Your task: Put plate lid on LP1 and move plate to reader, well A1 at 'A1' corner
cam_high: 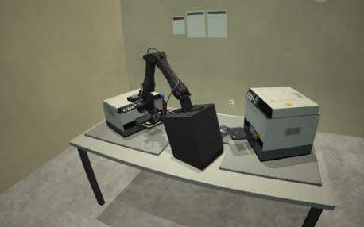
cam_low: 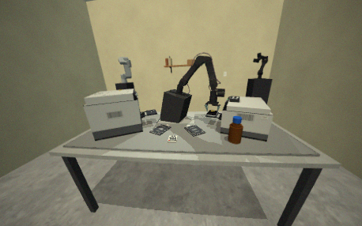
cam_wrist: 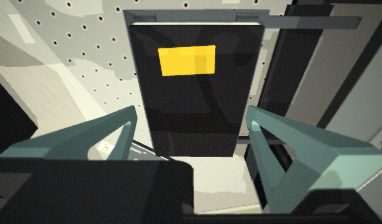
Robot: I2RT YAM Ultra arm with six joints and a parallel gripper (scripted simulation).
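The lidded plate [cam_wrist: 197, 85] is dark with a yellow label [cam_wrist: 187, 60] near its far end. It lies on the dispenser's stage, also seen in the top view [cam_high: 150, 124] and the exterior view [cam_low: 213, 114]. My gripper [cam_wrist: 191, 111] is open and empty, just above the plate, with one teal finger on each long side. The dispenser [cam_high: 133, 110] stands at the table's left in the top view. The reader [cam_high: 282, 121] stands at the right, its stage [cam_high: 238, 134] bare. Two dark bench positions [cam_low: 160, 129] [cam_low: 194, 130] lie on the deck in the exterior view.
A brown bottle with a blue cap [cam_low: 235, 129] stands in front of the dispenser [cam_low: 246, 117]. The arm's black base box [cam_high: 193, 134] stands mid-table. A small white item [cam_low: 172, 138] lies on the deck near the front.
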